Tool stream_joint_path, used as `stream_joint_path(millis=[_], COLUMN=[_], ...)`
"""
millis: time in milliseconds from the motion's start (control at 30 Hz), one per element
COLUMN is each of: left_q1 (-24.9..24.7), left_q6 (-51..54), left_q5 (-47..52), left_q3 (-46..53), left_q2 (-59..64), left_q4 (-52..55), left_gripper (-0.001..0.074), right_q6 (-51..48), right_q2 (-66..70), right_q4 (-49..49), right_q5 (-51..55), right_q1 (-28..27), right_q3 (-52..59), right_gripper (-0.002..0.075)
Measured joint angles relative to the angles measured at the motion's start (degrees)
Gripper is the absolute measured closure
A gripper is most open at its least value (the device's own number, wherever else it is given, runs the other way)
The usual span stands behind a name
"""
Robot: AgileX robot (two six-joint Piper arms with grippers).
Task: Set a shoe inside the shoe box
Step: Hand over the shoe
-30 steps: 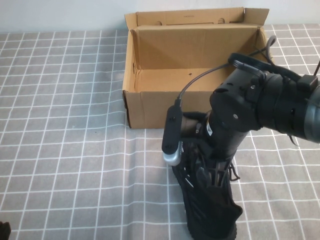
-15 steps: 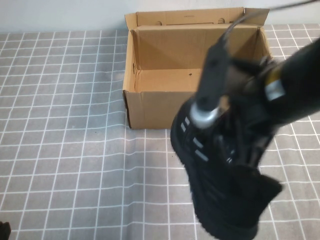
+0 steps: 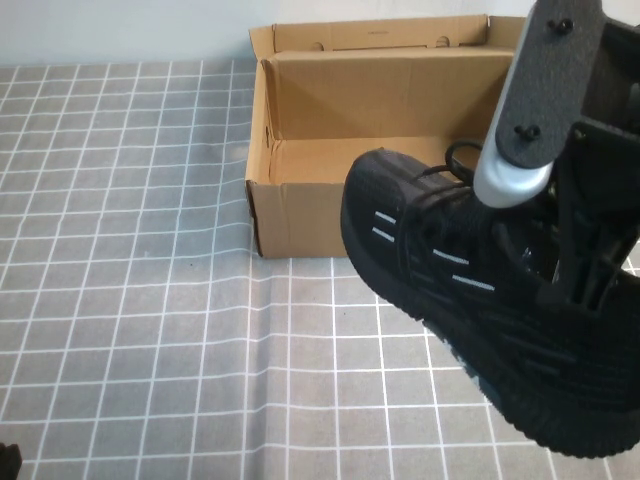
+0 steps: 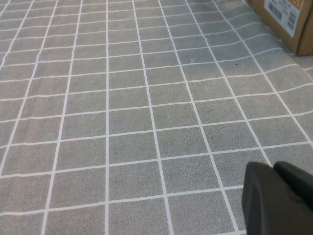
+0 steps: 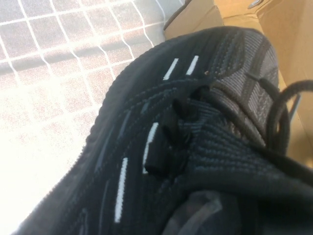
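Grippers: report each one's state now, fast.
Left gripper: parked low over the table, holding nothing; fingers shut.
Right gripper: shut on the shoe, carried in the air by the box.

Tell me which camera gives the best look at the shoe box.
The high view: the shoe box shows open, with the right gripper holding the shoe before its front wall. The left wrist view catches only a labelled corner; the right wrist view mostly the shoe, with cardboard at the edge. The left gripper is parked low.

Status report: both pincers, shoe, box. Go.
Right pincer shut on shoe, lifted, toe over shoe box front wall. Left pincer parked low over the tablecloth. Box open.
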Motion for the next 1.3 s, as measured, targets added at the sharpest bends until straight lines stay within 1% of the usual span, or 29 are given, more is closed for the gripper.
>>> stream_joint_path(millis=[433,567,667,800,967,1067,1167,1300], left_q1=[0.00,0.00,0.00,0.00,0.00,0.00,0.00,0.00], left_q6=[0.00,0.00,0.00,-0.25,-2.18,-3.20,-3.55,-3.39], left_q5=[0.00,-3.44,-9.35,-17.88,-25.04,-22.65,-13.98,-5.10], left_q3=[0.00,0.00,0.00,0.00,0.00,0.00,-1.89,-8.02], left_q2=[0.00,0.00,0.00,0.00,0.00,0.00,3.01,11.76], left_q4=[0.00,-1.16,-6.95,-18.65,-25.55,-29.41,-32.05,-32.81], left_gripper=[0.0736,0.0736,0.0736,0.0736,0.0736,0.0736,0.0736,0.0736], right_q6=[-0.14,-0.14,-0.04,1.64,3.97,4.11,4.18,4.18], right_q2=[2.46,4.52,6.35,9.16,11.73,12.90,14.32,16.12], right_q4=[0.00,0.00,0.00,0.35,2.04,5.56,8.74,10.78], right_q5=[-1.03,-2.23,-4.86,-5.62,-4.80,-4.30,-3.33,-2.05], right_q1=[0.00,0.00,-0.62,-3.24,-7.41,-9.80,-12.11,-14.81], right_q3=[0.00,0.00,0.00,-1.98,-6.77,-9.71,-12.51,-15.67], right_gripper=[0.0719,0.0719,0.0719,0.0719,0.0719,0.0719,0.0719,0.0719])
